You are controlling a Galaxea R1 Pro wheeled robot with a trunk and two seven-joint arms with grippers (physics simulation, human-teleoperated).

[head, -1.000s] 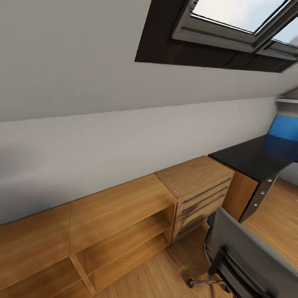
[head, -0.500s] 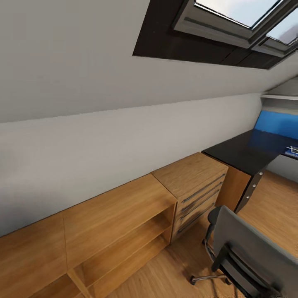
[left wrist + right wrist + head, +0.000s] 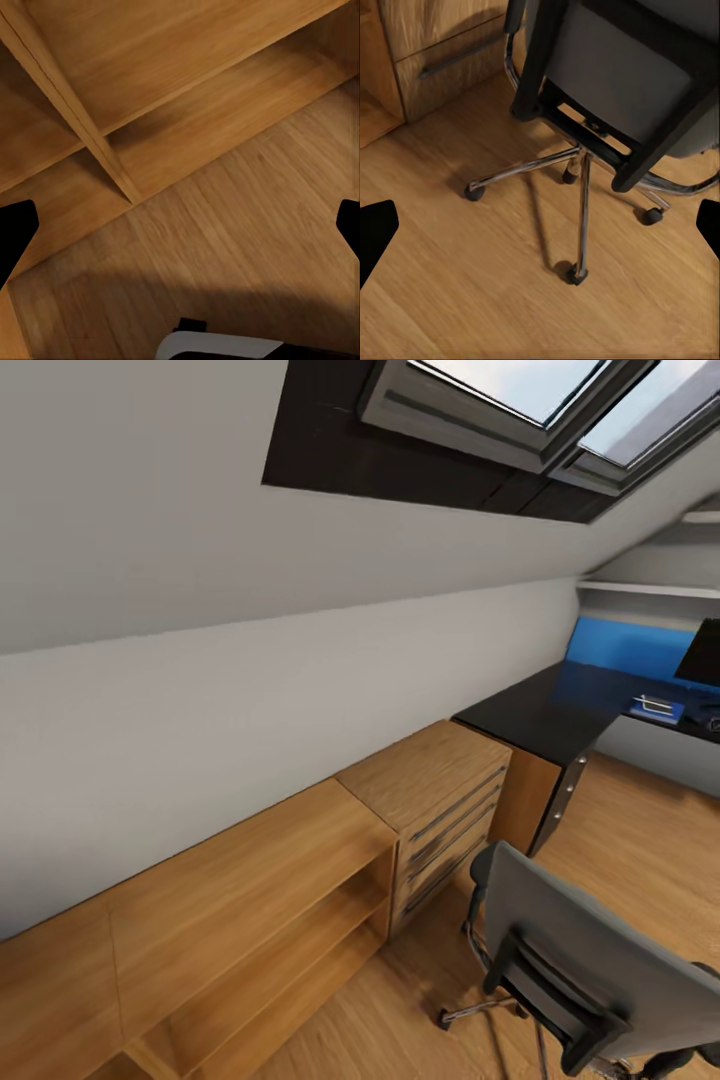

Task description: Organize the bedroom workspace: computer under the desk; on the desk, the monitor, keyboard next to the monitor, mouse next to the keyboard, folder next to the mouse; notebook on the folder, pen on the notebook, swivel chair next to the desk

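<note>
The swivel chair [image 3: 585, 950] stands at the lower right of the head view, its grey back toward me. Past it is the desk [image 3: 535, 712] with its glossy black top and a drawer unit with silver knobs [image 3: 562, 797]. The dark edge of the monitor [image 3: 700, 653] shows at the far right on the desk. Beside it lies a small blue and pale item [image 3: 656, 708], too small to identify. My right gripper [image 3: 540, 232] is open above the chair's chrome base [image 3: 581, 191]. My left gripper [image 3: 180, 232] is open over the wooden floor beside the shelving.
Low light-wood shelving [image 3: 250, 890] and a wooden drawer cabinet [image 3: 440, 800] run along the sloped white wall to the left of the desk. A blue wall panel [image 3: 630, 645] sits behind the desk. A skylight [image 3: 520, 390] is overhead. Wood floor [image 3: 650, 850] lies open between the chair and the desk.
The camera has swung to the right, so the whole scene has shifted left. More of the desk and the monitor's edge have come into view, and the chair shows more fully.
</note>
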